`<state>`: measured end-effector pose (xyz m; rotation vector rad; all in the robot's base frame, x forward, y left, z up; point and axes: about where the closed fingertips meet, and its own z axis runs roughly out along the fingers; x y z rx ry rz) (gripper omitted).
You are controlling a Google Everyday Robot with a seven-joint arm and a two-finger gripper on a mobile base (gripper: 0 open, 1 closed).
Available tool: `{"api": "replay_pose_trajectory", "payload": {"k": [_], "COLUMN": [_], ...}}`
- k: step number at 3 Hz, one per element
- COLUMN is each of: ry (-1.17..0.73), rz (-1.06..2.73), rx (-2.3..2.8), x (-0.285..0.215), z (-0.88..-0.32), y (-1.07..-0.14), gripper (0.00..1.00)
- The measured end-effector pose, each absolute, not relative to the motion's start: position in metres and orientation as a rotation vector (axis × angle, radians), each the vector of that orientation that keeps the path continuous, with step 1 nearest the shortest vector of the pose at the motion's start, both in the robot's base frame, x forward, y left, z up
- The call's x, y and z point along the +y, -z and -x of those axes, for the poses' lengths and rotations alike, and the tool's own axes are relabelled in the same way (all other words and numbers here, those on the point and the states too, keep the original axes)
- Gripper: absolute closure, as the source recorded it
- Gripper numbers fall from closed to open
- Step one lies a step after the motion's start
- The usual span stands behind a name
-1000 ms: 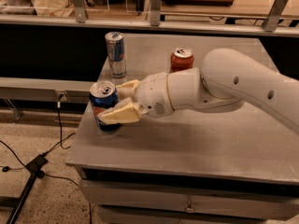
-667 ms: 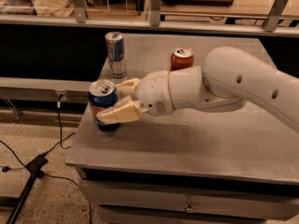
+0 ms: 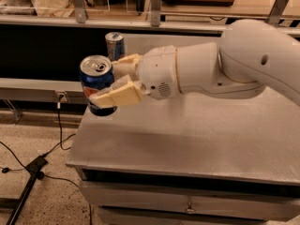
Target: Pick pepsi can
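The pepsi can (image 3: 97, 82) is dark blue with a red-white-blue logo and a silver top. It hangs upright in the air at the table's left edge, lifted off the surface. My gripper (image 3: 112, 81) is shut on it, with one cream finger (image 3: 117, 95) across its front and the other behind it. The white arm reaches in from the right.
A slimmer blue-and-silver can (image 3: 115, 45) stands at the far left of the grey table (image 3: 187, 139), behind my gripper. A black cable and stand leg (image 3: 28, 182) lie on the floor at the left. A shelf with rails runs along the back.
My gripper has lifted the pepsi can up off the table. The red-orange can at the back is now hidden behind the arm.
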<state>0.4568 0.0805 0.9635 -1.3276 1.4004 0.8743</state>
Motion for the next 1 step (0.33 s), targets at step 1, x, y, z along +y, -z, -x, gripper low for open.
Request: {"api": "replay_pose_trajectory", "payload": {"k": [1], "ry": [-0.874], "rz": [1.328], "rx": [1.4], "x": [0.0805], "z": [-0.4568], "y": [-0.9635], "gripper": [1.0]}}
